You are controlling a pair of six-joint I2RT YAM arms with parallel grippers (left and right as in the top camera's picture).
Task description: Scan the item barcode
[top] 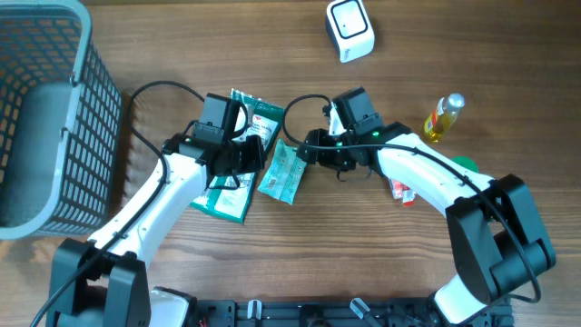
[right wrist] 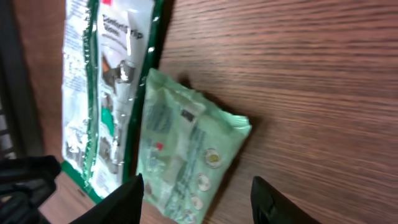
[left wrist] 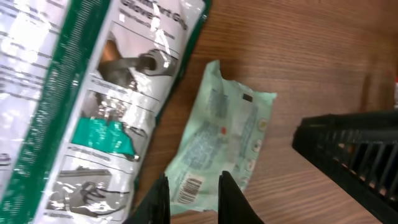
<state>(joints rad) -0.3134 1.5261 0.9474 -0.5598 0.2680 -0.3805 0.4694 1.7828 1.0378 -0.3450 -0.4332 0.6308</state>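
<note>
The wooden surface (top: 182,45) carries a grey basket (top: 95,127) at its far left corner. A long green-and-white glove pack (left wrist: 93,93) lies near the middle. Just beside it, on its right, is the item itself, a pale green packet (top: 283,173), lying flat and lifted by neither arm. A white scanner (top: 349,29) stands at the far edge, well apart from the packet. A small yellow bottle (top: 442,116) lies toward the right edge.

The right fingers (right wrist: 124,205) are spread wide above the packet and hold nothing. The left fingers (left wrist: 158,205) stand only narrowly apart over the packet's near end (no grip shows). The barcode (left wrist: 191,185) faces up between them.

The scan looks not yet done. The packet has to be picked up and its barcode brought to the scanner.
</note>
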